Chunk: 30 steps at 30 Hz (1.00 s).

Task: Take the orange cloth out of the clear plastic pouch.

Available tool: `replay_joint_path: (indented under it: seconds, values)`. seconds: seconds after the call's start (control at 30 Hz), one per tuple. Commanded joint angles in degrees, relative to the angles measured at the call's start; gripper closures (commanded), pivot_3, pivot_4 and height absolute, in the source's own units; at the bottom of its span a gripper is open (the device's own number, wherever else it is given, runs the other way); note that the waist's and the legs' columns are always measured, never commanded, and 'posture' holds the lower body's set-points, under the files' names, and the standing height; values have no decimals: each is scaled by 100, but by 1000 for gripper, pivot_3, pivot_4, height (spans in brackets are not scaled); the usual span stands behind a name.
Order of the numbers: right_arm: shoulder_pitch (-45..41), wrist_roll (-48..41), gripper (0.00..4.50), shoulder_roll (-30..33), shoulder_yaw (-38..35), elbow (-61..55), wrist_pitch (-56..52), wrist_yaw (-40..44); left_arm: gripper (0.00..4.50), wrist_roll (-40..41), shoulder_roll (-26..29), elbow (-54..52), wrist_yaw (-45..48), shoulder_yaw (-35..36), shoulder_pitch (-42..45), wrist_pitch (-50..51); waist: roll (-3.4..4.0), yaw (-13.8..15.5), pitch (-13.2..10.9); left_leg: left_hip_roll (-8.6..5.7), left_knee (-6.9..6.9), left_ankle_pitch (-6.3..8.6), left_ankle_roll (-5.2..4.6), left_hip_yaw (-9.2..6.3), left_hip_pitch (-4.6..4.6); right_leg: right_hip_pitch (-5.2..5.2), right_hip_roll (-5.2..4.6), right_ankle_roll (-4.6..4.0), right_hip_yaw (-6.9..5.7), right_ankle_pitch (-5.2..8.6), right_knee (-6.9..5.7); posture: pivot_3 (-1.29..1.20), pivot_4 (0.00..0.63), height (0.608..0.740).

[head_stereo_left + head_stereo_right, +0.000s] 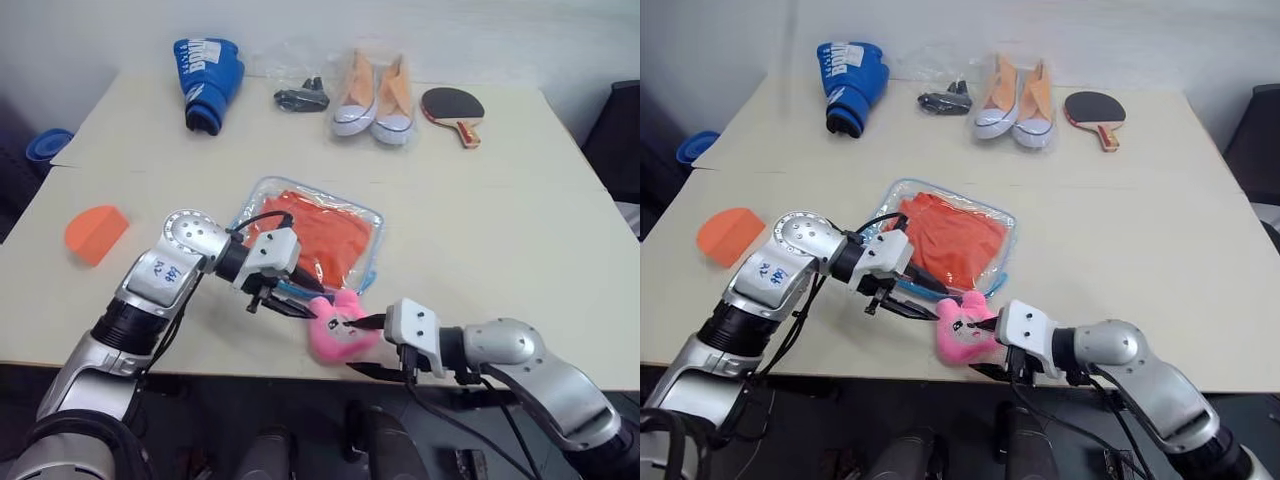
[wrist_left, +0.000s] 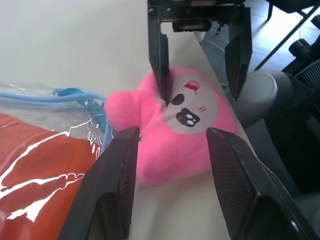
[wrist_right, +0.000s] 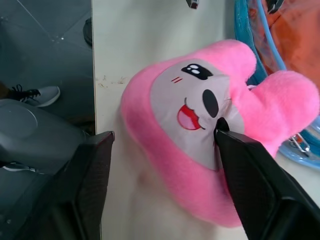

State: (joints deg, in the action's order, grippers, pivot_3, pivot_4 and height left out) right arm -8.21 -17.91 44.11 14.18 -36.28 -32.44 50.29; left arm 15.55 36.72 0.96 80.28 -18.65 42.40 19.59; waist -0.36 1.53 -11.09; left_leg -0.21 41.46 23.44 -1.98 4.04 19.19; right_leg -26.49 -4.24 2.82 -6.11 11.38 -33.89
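The clear plastic pouch (image 1: 259, 199), edged in light blue, lies flat mid-table with the orange cloth (image 1: 320, 235) folded inside it. Its pink plush charm (image 1: 336, 340) rests at the near corner, by the table's front edge. My left gripper (image 1: 290, 305) reaches in from the left, open, its fingertips (image 2: 125, 150) at the pouch's near edge right by the charm. From the right, my right gripper (image 1: 352, 345) is open around the charm (image 3: 200, 130). One of its fingers (image 2: 161, 60) touches the plush face.
Along the far edge of the table (image 1: 520, 240) lie a blue boxing glove (image 1: 208, 80), a small black item (image 1: 300, 98), sneakers in a crinkly bag (image 1: 375, 95) and a table tennis paddle (image 1: 455, 110). An orange half-round piece (image 1: 95, 232) sits at the left.
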Motion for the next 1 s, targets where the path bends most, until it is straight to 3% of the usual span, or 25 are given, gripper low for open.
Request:
replay_joint_path:
  seconds: [0.03,0.17,0.3,0.43,0.67,0.9,1.0]
  values:
    - [125,-138,1285,320,-533,-601,-99,17,2250,-47,-83,-274,90,-158,121,70,0,7,0,-1,1,1,-1,-2,2,0,-2,0,-1,0,1,0,150,740]
    - [133,-706,1285,826,-1500,-1029,-363,298,2250,-286,-216,-642,-25,-491,193,219,0,7,0,-2,2,1,-2,-6,4,1,-3,1,-2,-1,3,0,150,740]
    - [-74,-681,1285,1231,-1733,-658,-75,682,2250,-504,-192,-1094,-41,-719,70,94,0,-11,0,0,0,2,-3,-8,1,5,-4,1,0,-1,4,0,150,740]
    - [-682,4,1285,1212,-1145,311,676,853,2250,-727,-79,-1404,-42,-937,-84,-15,0,-23,0,3,-2,2,-4,-6,-2,4,-4,0,3,0,4,0,150,740]
    - [-1674,818,1285,722,-204,1614,1667,1139,2250,-2066,-56,-826,-785,-1343,-210,-1367,0,10,0,0,-1,1,-6,-7,2,2,1,-1,0,0,4,0,150,740]
    - [-2132,1213,1285,483,35,2406,2405,1357,2250,-2114,-95,-653,-876,-1246,-320,-2053,0,0,0,-6,5,-3,-18,-7,0,7,-20,6,-2,-3,3,0,150,740]
    - [-2308,1447,1249,333,153,2723,2784,1353,3112,-1948,-97,-758,-788,-1173,-382,-1998,0,-7,0,-5,5,-3,-18,-7,1,7,-21,6,-3,-3,2,0,150,740]
